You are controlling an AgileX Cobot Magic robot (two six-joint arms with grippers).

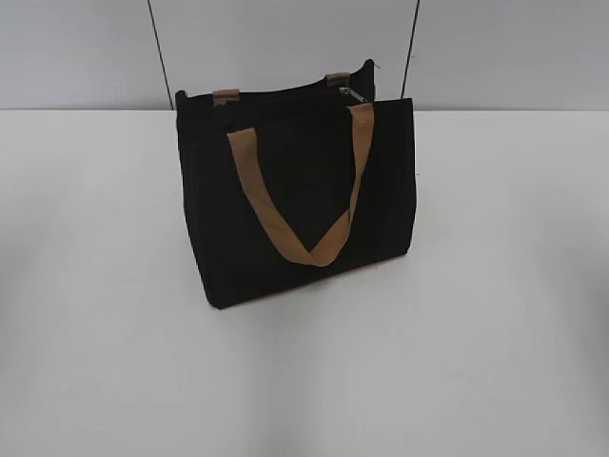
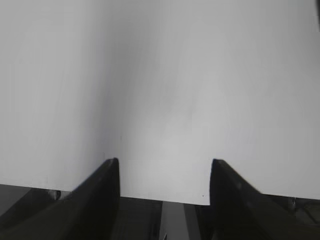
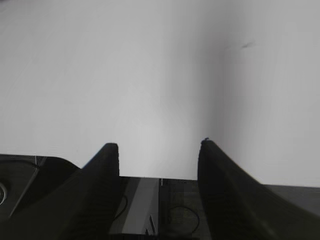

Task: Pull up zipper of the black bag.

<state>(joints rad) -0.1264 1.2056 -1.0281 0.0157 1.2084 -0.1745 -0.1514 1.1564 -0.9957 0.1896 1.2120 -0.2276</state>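
Note:
The black bag (image 1: 295, 205) stands upright on the white table (image 1: 495, 314) in the exterior view, a little left of the middle. Its near tan strap handle (image 1: 314, 249) hangs down the front; the far one shows only as stubs at the top. The zipper (image 1: 285, 98) runs along the top edge, with the small silvery pull (image 1: 354, 94) near the right end. Neither arm shows in the exterior view. My left gripper (image 2: 165, 162) and right gripper (image 3: 159, 145) are open and empty over bare table near its front edge. The bag is barely in both wrist views, at the top edge.
A pale wall with two thin dark vertical lines (image 1: 160, 52) stands behind the table. The table's front edge (image 2: 165, 201) shows in both wrist views, with dark floor below it.

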